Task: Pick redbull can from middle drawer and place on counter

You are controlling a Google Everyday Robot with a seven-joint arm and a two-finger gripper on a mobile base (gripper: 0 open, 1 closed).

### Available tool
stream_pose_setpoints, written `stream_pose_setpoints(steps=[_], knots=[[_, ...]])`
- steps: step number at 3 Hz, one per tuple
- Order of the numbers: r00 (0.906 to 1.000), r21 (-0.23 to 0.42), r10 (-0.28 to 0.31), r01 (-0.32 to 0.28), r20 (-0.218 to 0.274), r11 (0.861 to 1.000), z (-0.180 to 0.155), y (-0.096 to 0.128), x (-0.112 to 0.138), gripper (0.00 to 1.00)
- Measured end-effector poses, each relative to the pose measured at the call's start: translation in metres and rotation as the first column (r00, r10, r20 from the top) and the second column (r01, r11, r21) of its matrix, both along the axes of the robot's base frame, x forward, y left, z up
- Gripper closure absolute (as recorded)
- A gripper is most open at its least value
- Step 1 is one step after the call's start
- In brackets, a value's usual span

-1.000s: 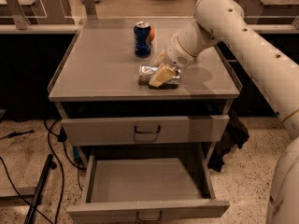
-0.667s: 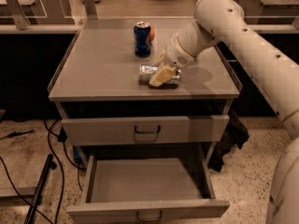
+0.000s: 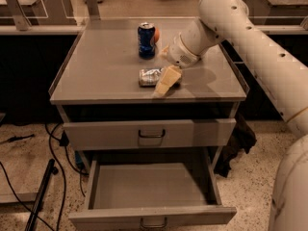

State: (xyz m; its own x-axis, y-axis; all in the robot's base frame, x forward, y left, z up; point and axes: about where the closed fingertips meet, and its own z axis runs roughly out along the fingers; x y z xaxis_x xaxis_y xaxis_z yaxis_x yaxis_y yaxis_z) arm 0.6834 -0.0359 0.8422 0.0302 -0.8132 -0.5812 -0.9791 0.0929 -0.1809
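The redbull can (image 3: pixel 149 76), slim and silver, lies on its side on the counter (image 3: pixel 101 66) near the front edge. My gripper (image 3: pixel 166 81) is down at the can's right end, its cream tip in front of the can and reaching to the counter top. The arm comes in from the upper right. The middle drawer (image 3: pixel 192 214) is pulled out below, and nothing shows inside it.
A fatter dark-blue soda can (image 3: pixel 147 40) stands upright at the back of the counter with a small orange thing (image 3: pixel 156 34) behind it. The drawer front above (image 3: pixel 149 134) is closed. Cables (image 3: pixel 53 177) lie on the floor to the left.
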Motion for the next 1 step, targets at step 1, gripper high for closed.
stream_pose_setpoints(steps=[1], knots=[[1.0000, 0.000, 0.000, 0.000, 0.000, 1.000, 0.0000, 0.0001, 0.0001, 0.00]])
